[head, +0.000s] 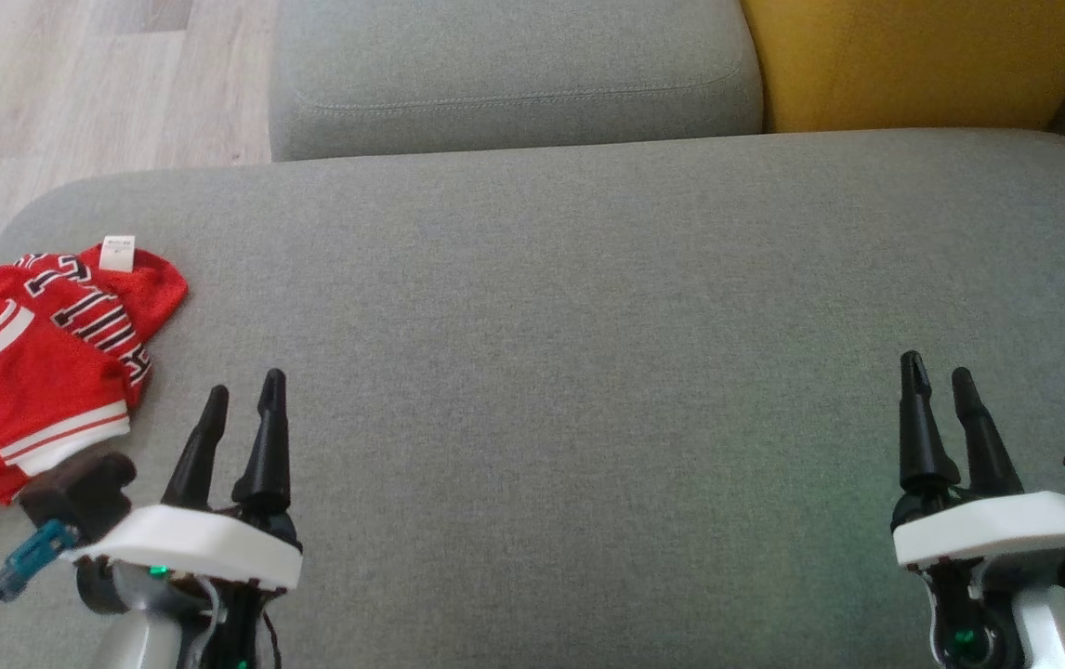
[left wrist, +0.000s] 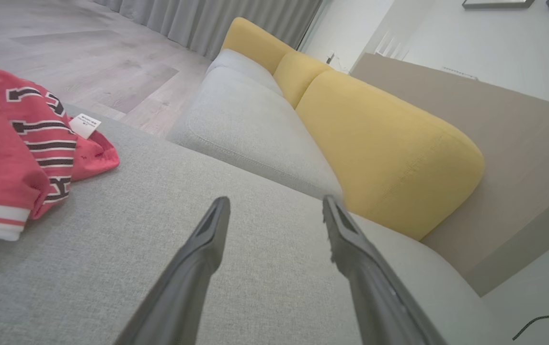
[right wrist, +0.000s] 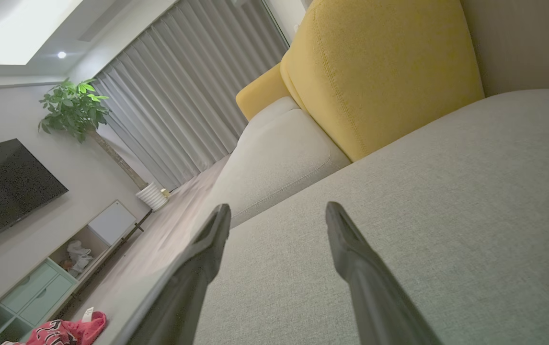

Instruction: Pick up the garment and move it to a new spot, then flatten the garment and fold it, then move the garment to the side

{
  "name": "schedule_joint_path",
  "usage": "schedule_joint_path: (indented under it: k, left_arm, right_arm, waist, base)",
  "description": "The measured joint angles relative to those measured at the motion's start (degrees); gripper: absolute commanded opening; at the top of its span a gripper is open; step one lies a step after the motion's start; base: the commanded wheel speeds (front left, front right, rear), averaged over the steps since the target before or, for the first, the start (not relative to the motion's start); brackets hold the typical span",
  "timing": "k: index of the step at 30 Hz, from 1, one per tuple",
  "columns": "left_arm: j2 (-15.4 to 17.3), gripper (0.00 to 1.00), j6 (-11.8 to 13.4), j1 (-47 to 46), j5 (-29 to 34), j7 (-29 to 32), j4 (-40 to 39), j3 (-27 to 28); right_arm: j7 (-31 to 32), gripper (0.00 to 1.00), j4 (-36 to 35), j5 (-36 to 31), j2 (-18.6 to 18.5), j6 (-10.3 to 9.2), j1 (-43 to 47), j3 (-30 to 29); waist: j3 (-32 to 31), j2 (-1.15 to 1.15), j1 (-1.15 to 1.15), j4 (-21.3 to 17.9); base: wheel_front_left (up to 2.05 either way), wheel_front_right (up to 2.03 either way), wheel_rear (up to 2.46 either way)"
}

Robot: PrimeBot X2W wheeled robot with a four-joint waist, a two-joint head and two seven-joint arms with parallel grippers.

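The garment point(head: 26, 372), a crumpled red jersey, is lying at the left edge of the grey cushion point(head: 588, 307), just left of the empty, wide-open left gripper point(head: 245, 383) and far from the equally open right gripper point(head: 937, 364), its tagged end pointing away from the robot.

Surface: wide grey woven-fabric seat cushion point(head: 588, 325), flat on top, with rounded corners and edges.
On it: crumpled red mesh jersey point(head: 21, 372) with white-and-red striped trim and black-and-white block lettering.
Jersey's place: near the seat cushion's far left corner, resting on the cushion's top; its left part runs out of the head view.
Jersey's state: bunched and folded over itself, lettering showing on top, a striped band toward the seat cushion's near edge.
Label: small white label point(head: 118, 253) at the jersey's far edge, toward the seat cushion's far edge.
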Motion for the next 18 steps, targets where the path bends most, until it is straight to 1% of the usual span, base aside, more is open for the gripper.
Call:
schedule_joint_path:
  k: [6,18]
  left_arm:
    - [1.4,1.00,1.9,0.1,4.3,-0.9,0.0,-1.7]
    - [3.0,1.00,5.0,1.1,10.9,-2.8,0.0,-3.9]
  right_arm:
    - [-0.7,1.00,0.8,-4.5,-0.1,0.00,0.0,0.2]
    - [-1.7,1.00,1.4,-11.7,0.0,0.00,0.2,0.5]
  waist:
    - [-0.1,0.00,0.00,0.1]
    - [-0.4,0.00,0.00,0.3]
  base:
    - [0.00,0.00,0.00]
    - [0.00,0.00,0.00]
